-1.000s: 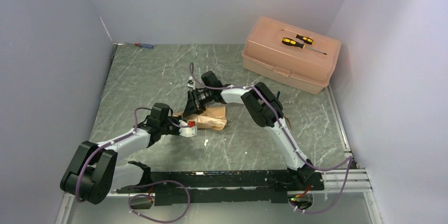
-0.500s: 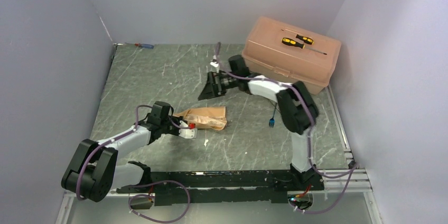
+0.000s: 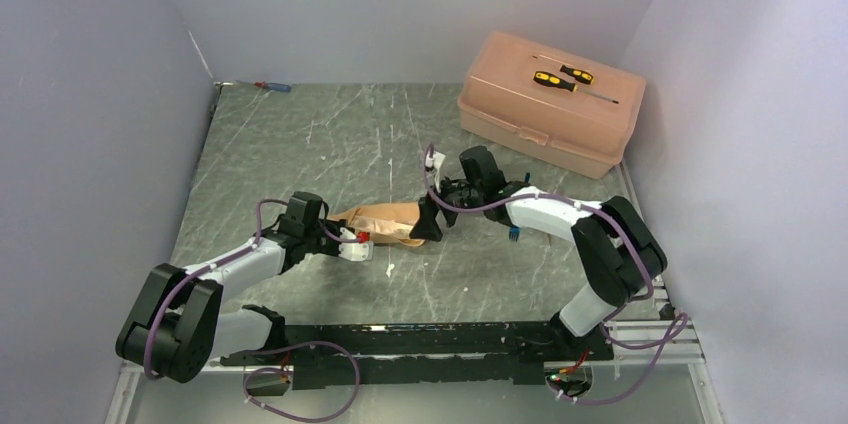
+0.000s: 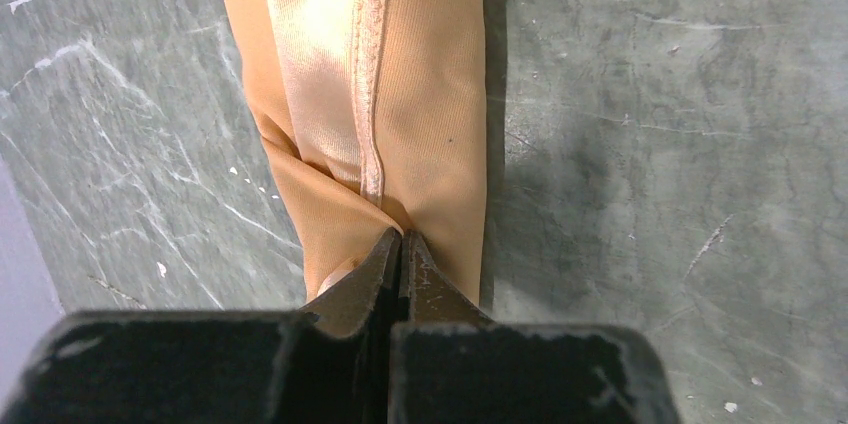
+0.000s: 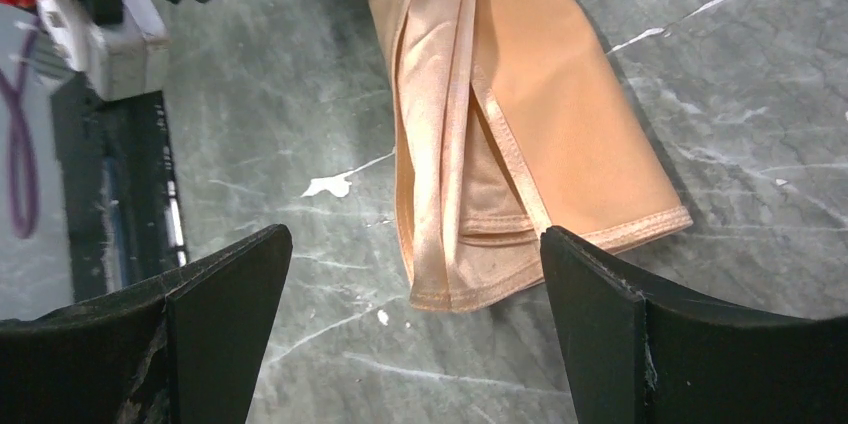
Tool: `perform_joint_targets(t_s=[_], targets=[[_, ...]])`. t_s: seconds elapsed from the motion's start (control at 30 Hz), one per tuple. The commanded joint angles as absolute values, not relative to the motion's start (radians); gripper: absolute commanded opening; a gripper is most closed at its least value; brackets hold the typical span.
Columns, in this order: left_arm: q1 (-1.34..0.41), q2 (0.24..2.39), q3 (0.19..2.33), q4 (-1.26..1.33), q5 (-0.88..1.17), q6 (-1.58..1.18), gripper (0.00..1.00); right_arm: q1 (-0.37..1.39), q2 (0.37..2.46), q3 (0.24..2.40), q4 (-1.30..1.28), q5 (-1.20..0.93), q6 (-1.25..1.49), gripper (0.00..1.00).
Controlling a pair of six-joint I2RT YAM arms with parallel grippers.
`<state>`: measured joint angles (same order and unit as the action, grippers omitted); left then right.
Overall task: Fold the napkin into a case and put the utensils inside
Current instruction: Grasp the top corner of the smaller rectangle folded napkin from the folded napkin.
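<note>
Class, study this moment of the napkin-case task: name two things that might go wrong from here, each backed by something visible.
1. The left gripper pinches only the very end of the napkin; a tug might slip the cloth free or undo the fold.
2. The right gripper stands open, straddling the other end, where the layers lie nearly flat; closing there might crumple the opening shut.

Grey, white-veined desk (image 3: 300, 144), seen from above. A peach napkin (image 3: 390, 222), folded into a narrow strip, lay flat near the centre. A pink plastic box (image 3: 545, 114) stood at 1 o'clock. A red-and-blue screwdriver (image 3: 272, 87) lay at 11 o'clock by the far edge. A blue-tipped utensil (image 3: 513, 233) lay at 3 o'clock from the napkin.
</note>
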<state>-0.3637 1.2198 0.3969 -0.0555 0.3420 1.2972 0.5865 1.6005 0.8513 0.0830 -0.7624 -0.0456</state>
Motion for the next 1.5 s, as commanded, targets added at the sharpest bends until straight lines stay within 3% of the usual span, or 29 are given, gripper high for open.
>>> perform_joint_targets(t_s=[0.0, 0.67, 0.8, 0.93, 1.0, 1.3, 1.47], targets=[[-0.370, 1.225, 0.355, -0.157, 0.358, 1.267, 0.03, 0.644, 1.623, 0.885, 0.081, -0.661, -0.202, 1.00], [-0.370, 1.214, 0.336, -0.130, 0.338, 1.290, 0.03, 0.839, 1.744, 0.935, -0.013, -0.329, -0.434, 0.98], [-0.370, 1.204, 0.318, -0.100, 0.328, 1.300, 0.03, 0.834, 1.755, 0.952, 0.018, -0.348, -0.423, 0.82], [-0.370, 1.180, 0.296, -0.042, 0.322, 1.300, 0.03, 0.781, 1.801, 1.044, -0.093, -0.496, -0.407, 0.37], [-0.370, 1.171, 0.283, -0.021, 0.321, 1.305, 0.03, 0.744, 1.845, 1.115, -0.172, -0.591, -0.403, 0.26], [-0.370, 1.168, 0.279, 0.021, 0.323, 1.300, 0.03, 0.708, 1.896, 1.199, -0.257, -0.715, -0.434, 0.27], [-0.370, 1.134, 0.271, 0.117, 0.310, 1.249, 0.03, 0.666, 2.004, 1.368, -0.489, -0.818, -0.510, 0.25]])
